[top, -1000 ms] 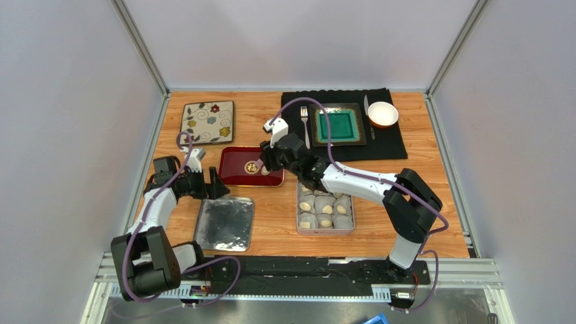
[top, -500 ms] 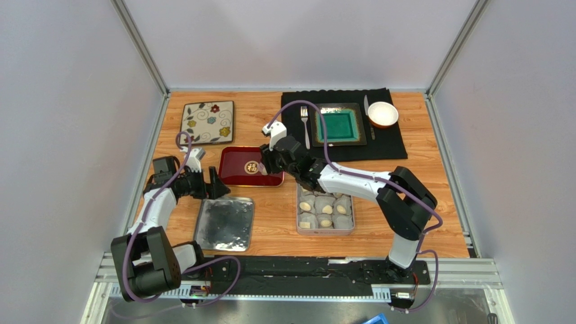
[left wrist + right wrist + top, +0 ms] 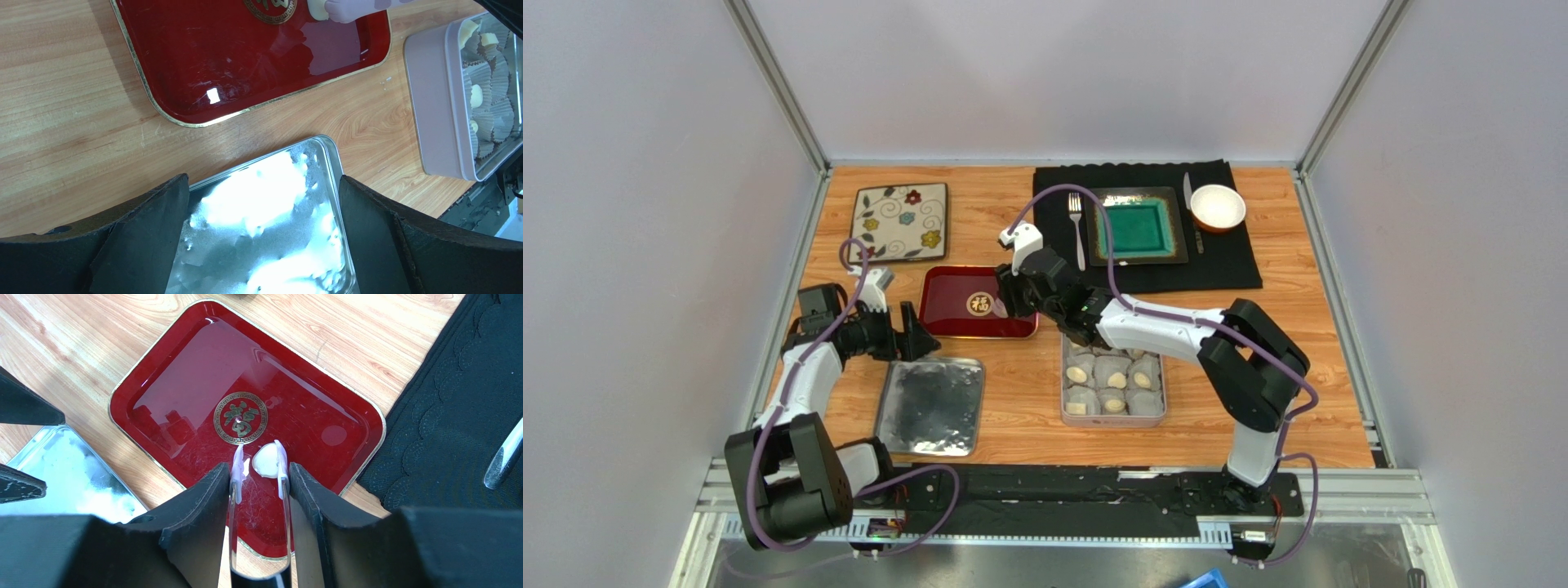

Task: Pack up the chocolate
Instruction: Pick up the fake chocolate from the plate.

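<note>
Top view, left gripper spread wide at far edge of silver lid, right gripper low over red tray, chocolates in box near right, left wrist, lid below wide jaws, right wrist, gripper narrow, its tongs astride one chocolate lying on tray.

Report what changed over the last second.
The right arm swung its elbow to the left. The right claw barely shifted over the red tray, with one chocolate between the tips of the tongs it holds. A firm grip cannot be confirmed. Nothing was visibly picked up or released. The left claw stayed open over the silver tray, and the box did not move.
</note>
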You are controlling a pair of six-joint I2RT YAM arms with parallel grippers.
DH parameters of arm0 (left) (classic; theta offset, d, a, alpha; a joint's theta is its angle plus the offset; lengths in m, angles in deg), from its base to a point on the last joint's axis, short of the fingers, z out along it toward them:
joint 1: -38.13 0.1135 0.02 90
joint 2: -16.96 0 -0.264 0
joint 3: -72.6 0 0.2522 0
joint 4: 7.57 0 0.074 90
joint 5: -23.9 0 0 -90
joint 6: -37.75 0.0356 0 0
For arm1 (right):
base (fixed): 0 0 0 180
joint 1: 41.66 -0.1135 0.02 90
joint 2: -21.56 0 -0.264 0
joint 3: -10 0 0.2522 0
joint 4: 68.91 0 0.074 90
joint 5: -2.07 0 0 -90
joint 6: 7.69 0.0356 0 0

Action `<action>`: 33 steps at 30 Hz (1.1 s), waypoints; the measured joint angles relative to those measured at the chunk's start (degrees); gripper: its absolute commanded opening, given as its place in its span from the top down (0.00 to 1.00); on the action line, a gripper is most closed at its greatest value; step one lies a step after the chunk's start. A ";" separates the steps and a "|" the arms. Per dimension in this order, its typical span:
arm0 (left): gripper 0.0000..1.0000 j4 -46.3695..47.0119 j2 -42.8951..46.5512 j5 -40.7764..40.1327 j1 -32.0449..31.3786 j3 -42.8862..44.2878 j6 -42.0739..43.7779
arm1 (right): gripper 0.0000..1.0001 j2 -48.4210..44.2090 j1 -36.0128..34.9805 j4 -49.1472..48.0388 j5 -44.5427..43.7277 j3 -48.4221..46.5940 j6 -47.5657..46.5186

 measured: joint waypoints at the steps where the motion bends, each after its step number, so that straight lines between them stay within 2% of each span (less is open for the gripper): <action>1: 0.01 0.00 0.00 0.17 0.09 0.00 0.00 | 0.57 0.07 0.02 0.00 0.00 0.00 0.02; 14: 0.01 -0.04 0.02 1.53 0.61 0.28 -0.59 | 0.58 1.03 0.28 -0.02 1.05 0.00 0.33; 25: 0.01 -0.15 0.02 2.27 1.36 0.28 -0.76 | 0.80 1.53 0.35 -0.20 1.88 0.00 0.94; 33: 0.01 -0.20 0.02 2.38 1.88 0.28 -0.74 | 0.83 -0.15 0.39 1.57 1.51 0.00 0.55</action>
